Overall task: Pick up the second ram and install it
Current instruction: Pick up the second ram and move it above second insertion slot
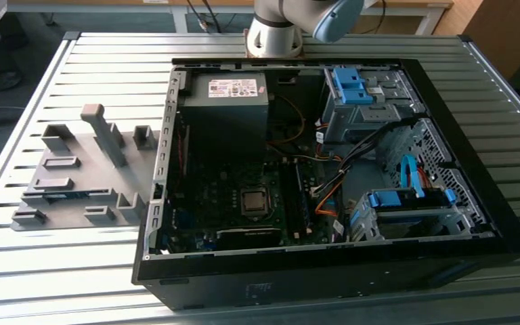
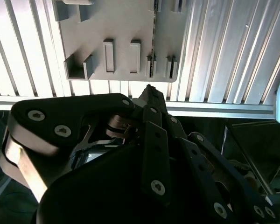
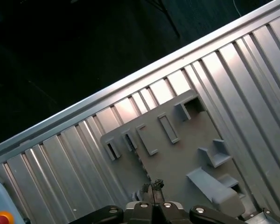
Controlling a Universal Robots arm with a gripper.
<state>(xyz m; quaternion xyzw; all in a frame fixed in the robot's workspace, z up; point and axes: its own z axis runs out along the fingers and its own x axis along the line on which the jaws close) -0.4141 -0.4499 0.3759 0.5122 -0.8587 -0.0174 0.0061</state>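
This is a robotics lab or workshop bench: an open desktop computer case lies on a slatted aluminium table, with a grey plastic fixture plate beside the case on the exterior view's left and a robot arm's base mounted just behind the case.

Soft daylight lies evenly over my table in the exterior view, and its ribbed metal looks pale. The computer case on the table is dim and shadowed inside. In the second wrist view the table's slats glare almost white, and my gripper above them is a dark, backlit mass. In the first wrist view the floor beyond the table's edge is nearly black.
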